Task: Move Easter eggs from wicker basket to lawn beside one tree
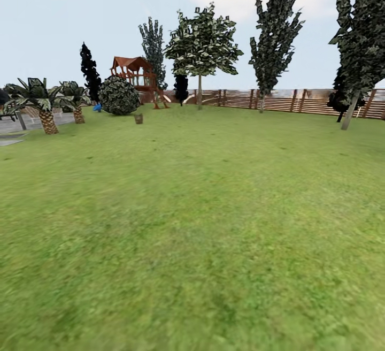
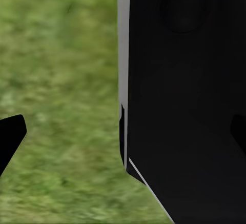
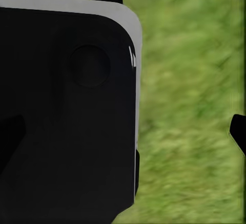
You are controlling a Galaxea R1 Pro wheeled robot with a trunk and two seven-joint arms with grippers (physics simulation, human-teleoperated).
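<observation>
Green lawn (image 1: 203,222) | I'm crossing it, seeking basket | small brown thing (image 1: 138,119) sitting before playset (image 1: 136,75) | both pincers' spread: cannot tell

The lawn (image 1: 203,222) is stretching ahead to a slatted fence (image 1: 299,100) running along its far right edge. A broad-canopied tree (image 1: 200,51) is standing before that fence, with a playset (image 1: 136,78) to its left. A round bush (image 1: 118,95) is sitting in front of the playset, palms (image 1: 43,106) farther left.
</observation>
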